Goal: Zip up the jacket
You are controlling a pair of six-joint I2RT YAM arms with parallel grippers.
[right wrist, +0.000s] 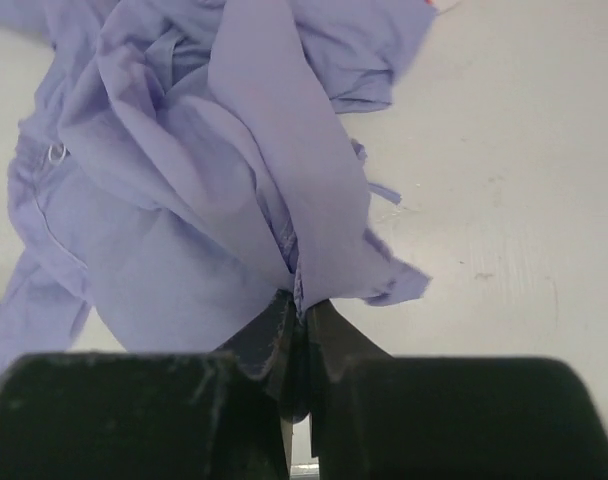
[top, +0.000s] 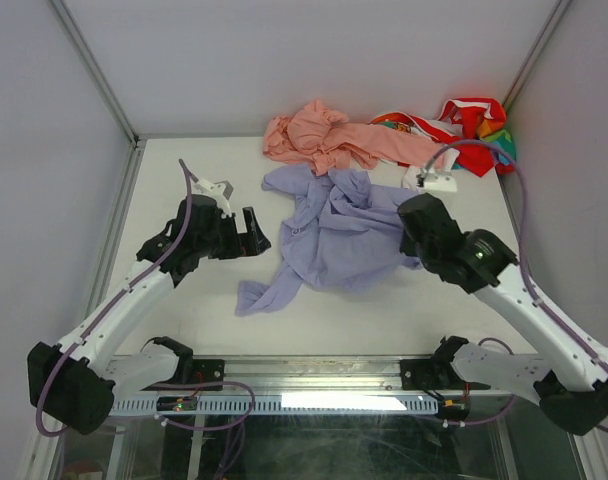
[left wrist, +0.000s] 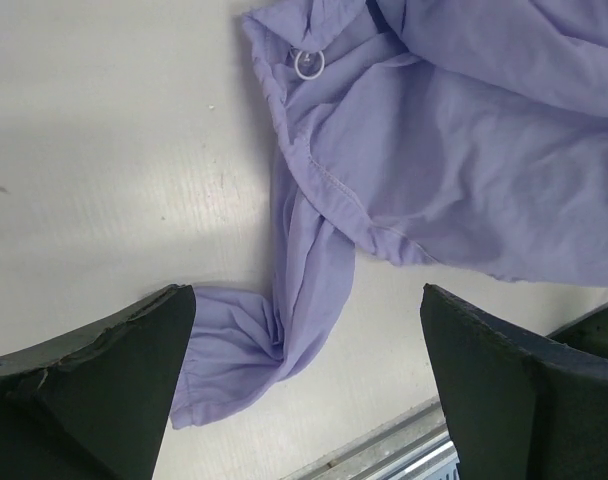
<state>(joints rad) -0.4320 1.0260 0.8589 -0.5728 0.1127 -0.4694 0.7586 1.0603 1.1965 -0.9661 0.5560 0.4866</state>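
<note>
Right arm [top: 484, 265] stretches forward, jaws clamped on jacket [top: 334, 235], perhaps its hem; left arm [top: 154, 275] hovers, jaws apart.

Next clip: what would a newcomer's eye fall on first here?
A crumpled lavender jacket sprawls across the middle of the table, the right gripper holding a fold of it in shut jaws. The left gripper hangs open-jawed beside the jacket, and a salmon-pink garment lies bunched at the far edge.

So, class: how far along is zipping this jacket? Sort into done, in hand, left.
Done: nothing looks zipped; the jacket lies crumpled. In hand: the right gripper pinches a fold of it; the left gripper hangs open above a sleeve. Left: spreading it, then zipping.
</note>
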